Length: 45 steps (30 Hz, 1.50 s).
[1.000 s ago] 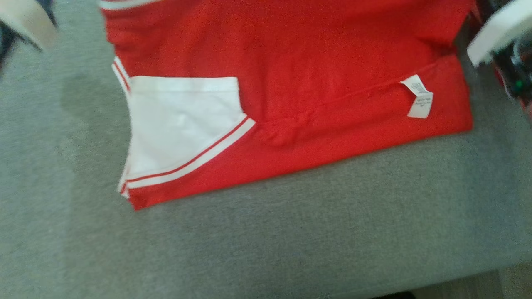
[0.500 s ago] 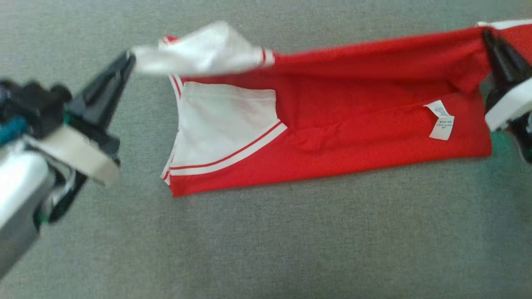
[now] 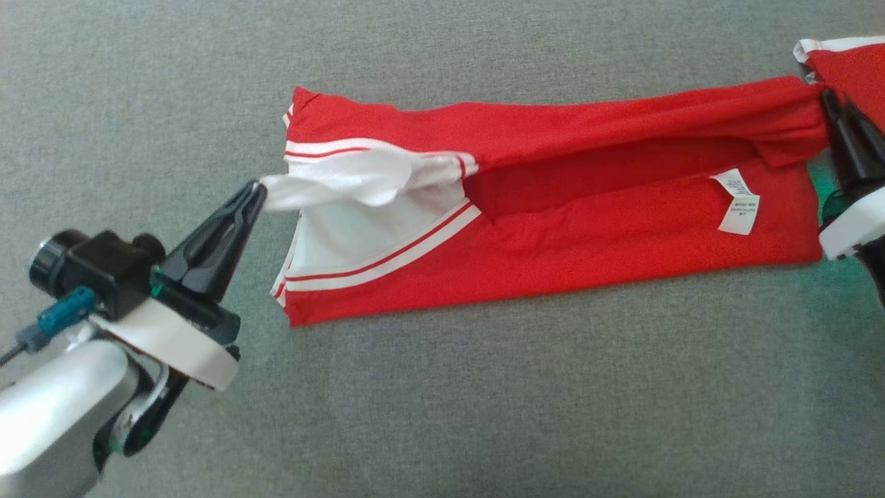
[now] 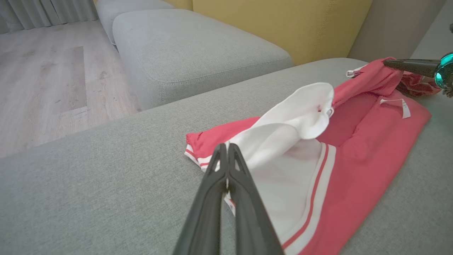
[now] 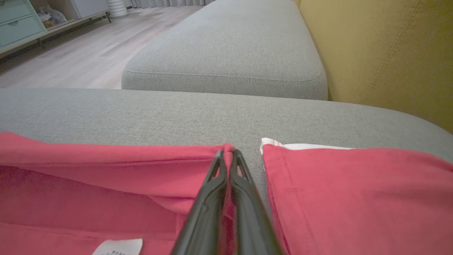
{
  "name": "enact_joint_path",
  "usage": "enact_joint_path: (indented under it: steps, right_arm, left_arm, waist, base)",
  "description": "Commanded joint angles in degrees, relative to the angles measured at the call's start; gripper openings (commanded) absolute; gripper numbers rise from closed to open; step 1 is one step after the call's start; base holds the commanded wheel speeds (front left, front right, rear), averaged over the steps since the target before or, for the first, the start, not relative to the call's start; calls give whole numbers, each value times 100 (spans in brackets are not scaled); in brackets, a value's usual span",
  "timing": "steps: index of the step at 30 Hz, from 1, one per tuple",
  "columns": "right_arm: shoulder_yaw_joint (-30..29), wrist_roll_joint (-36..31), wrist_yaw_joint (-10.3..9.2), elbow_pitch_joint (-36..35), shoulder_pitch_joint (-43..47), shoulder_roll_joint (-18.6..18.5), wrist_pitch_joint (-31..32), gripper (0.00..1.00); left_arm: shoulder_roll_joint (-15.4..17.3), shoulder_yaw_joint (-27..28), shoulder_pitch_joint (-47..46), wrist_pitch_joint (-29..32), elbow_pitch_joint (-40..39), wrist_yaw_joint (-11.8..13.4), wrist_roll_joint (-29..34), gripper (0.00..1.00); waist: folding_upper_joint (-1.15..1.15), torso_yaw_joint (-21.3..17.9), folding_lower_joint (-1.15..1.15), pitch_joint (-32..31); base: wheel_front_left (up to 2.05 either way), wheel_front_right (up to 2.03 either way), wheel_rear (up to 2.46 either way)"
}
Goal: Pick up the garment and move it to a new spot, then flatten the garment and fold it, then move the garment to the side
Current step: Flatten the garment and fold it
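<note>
Red garment [image 3: 588,228] gripped: L pincer [image 3: 259,188], R pincer [image 3: 823,97].

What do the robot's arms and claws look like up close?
The left claw has two long, black, tapering fingers on a white ring, and behind it a silver forearm. A black camera with a teal cable plug sits beside it. The right claw looks alike: black fingers, white band.

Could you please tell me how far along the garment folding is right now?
Done: the red garment lies folded into a long strip on the grey cushion. In hand: a fold, the left gripper pinching its white corner, the right gripper its red edge, both lifted. Left: laying the fold flat, then moving it aside.
</note>
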Motion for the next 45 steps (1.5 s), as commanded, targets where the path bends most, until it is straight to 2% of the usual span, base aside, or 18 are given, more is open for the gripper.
enact_joint_path:
  steps: [1, 4, 6, 7, 8, 9, 12, 13, 15, 18, 22, 26, 29, 33, 36, 37, 41, 45]
  right_arm:
    - [-145, -139, -4, -143, 260, -89, -66, 7]
    - [-441, -360, -4, -263, 484, -15, -66, 11]
    - [-621, -474, -4, -335, 657, 34, -67, 24]
    - [-688, -512, -4, -352, 753, 64, -67, 44]
    - [-742, -516, -4, -375, 853, 101, -66, 80]
    - [-804, -506, -4, -395, 949, 132, -55, 100]
    - [-1074, -562, -4, -422, 1180, 187, -53, 100]
    - [-1162, -603, -4, -446, 1265, 201, -54, 100]
    - [-1362, -641, -4, -509, 1461, 216, -56, 100]
    - [-1775, -725, -4, -639, 1809, 248, -59, 100]
    - [-2410, -850, -4, -922, 2297, 479, -62, 100]
    - [-2980, -887, -4, -1330, 2615, 893, 6, 100]
    - [-3270, -1073, -4, -1442, 2606, 1091, 269, 100]
    - [-3585, -1395, -4, -1225, 2306, 1296, 690, 100]
    - [-3747, -1614, -4, -887, 2033, 1381, 1030, 100]
    - [-3747, -1614, -4, -887, 2033, 1381, 1030, 100]
    - [-3881, -1893, -4, -429, 1862, 1448, 1380, 100]
    - [-3981, -1864, -4, -317, 2052, 1595, 1569, 100]
  left_arm:
    - [206, 251, -42, -99, -134, 62, -14, 0]
    - [171, 225, 69, -145, -181, 138, -19, 0]
    - [154, 206, 153, -178, -216, 198, -10, 0]
    - [134, 191, 198, -194, -234, 218, -11, 0]
    - [100, 171, 248, -209, -257, 213, -34, 0]
    - [65, 154, 293, -222, -264, 218, -49, 0]
    - [-52, 118, 401, -269, -186, 295, -33, 0]
    - [-101, 114, 442, -287, -147, 336, -30, 8]
    - [-213, 134, 525, -334, -75, 447, -15, 100]
    - [-409, 226, 668, -414, 11, 678, 103, 100]
    - [-754, 511, 938, -466, 111, 1200, 477, 100]
    - [-1395, 1325, 1408, -472, -28, 1836, 1246, 100]
    - [-1893, 1812, 1862, -472, -78, 2016, 1885, 100]
    - [-2514, 2276, 2332, -473, -107, 2030, 2639, 100]
    - [-2902, 2487, 2591, -473, -113, 1903, 3070, 100]
    - [-2902, 2487, 2591, -473, -113, 1903, 3070, 100]
    - [-3279, 2627, 2814, -474, -12, 1600, 3482, 100]
    - [-3546, 2839, 2982, -474, 78, 1408, 3754, 100]
  waist:
    - [-1, -8, 0, 3]
    - [-1, -20, 0, -11]
    - [-1, -34, 0, -25]
    - [-1, -39, 0, -32]
    - [-1, -39, 0, -36]
    - [-1, -35, 0, -36]
    - [-1, -20, 0, -27]
    - [-1, -15, 0, -28]
    - [-1, 4, 0, -37]
    - [-1, 37, 0, -95]
    - [-1, 76, 0, -234]
    - [-1, 124, 0, -381]
    - [-1, 200, 0, -466]
    - [-1, 380, 0, -558]
    - [-1, 523, 0, -595]
    - [-1, 523, 0, -595]
    - [-1, 686, 0, -656]
    - [-1, 745, 0, -708]
  base:
    - [0, 0, 0]
    - [0, 0, 0]
    - [0, 0, 0]
    - [0, 0, 0]
    - [0, 0, 0]
    - [0, 0, 0]
    - [0, 0, 0]
    - [0, 0, 0]
    - [0, 0, 0]
    - [0, 0, 0]
    - [0, 0, 0]
    - [0, 0, 0]
    - [0, 0, 0]
    - [0, 0, 0]
    - [0, 0, 0]
    - [0, 0, 0]
    - [0, 0, 0]
    - [0, 0, 0]
